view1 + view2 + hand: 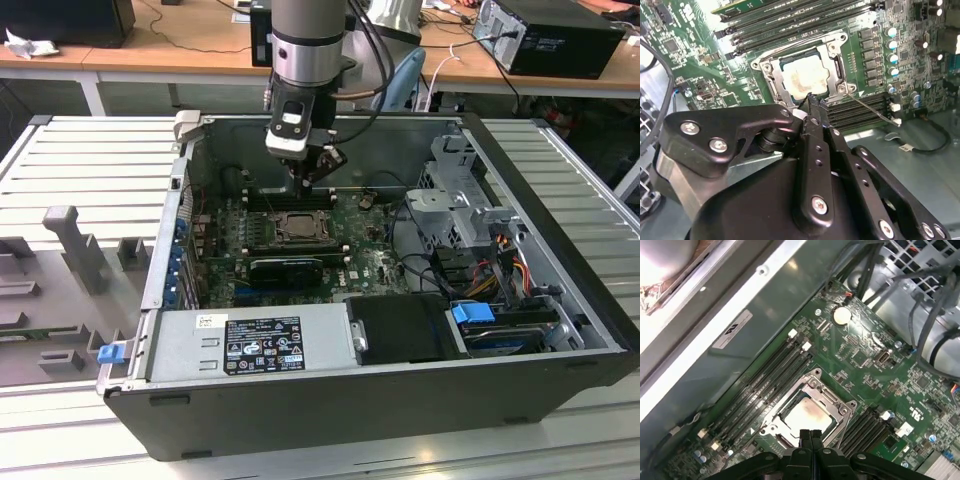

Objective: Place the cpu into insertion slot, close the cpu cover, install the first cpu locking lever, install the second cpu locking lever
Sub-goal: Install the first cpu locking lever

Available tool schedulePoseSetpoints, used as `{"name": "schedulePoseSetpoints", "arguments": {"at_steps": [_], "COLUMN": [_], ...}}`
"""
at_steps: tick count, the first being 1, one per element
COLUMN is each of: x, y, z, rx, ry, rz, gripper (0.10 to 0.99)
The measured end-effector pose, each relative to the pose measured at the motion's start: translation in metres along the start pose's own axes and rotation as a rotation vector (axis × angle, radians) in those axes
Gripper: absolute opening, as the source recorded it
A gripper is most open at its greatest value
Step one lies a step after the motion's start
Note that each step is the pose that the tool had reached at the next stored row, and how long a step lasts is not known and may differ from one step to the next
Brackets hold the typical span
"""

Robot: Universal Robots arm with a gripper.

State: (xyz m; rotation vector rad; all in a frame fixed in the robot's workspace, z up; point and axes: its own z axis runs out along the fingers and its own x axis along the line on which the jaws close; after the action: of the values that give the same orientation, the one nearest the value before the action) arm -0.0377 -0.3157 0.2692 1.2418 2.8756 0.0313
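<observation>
1. The open computer case (350, 400) lies on its side. The arm reaches down into it over the green circuit board (860, 355).
2. The end effector (811, 100) is clenched, its fingertips pressed together with nothing visibly between them. Its tip sits right at the edge of the insertion slot (298, 228).
3. The cpu cover (771, 80) lies flat over the slot, so the locking levers look like the step in hand.
4. The cpu (802, 77) sits in the slot, its pale face showing through the cover's window.
5. A thin wire locking lever (872, 107) angles out from the slot's corner and looks unlatched. Moving it well calls for a steady, low push on the wire alone, with the tip kept clear of the memory slots (855, 111) beside it.
</observation>
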Motion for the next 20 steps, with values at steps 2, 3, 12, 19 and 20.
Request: {"name": "schedulePoseSetpoints", "arguments": {"at_steps": [2, 3, 12, 19, 20], "x": [0.0, 0.0, 0.0, 0.0, 0.0], "y": [0.0, 0.0, 0.0, 0.0, 0.0], "z": [0.0, 0.0, 0.0, 0.0001, 0.0002], "rx": [0.0, 0.0, 0.0, 0.0, 0.0], "ry": [0.0006, 0.001, 0.005, 0.0082, 0.0087], "rz": [-0.03, -0.047, -0.228, -0.375, -0.394], "gripper": [0.106, 0.106, 0.106, 0.106, 0.106]}}
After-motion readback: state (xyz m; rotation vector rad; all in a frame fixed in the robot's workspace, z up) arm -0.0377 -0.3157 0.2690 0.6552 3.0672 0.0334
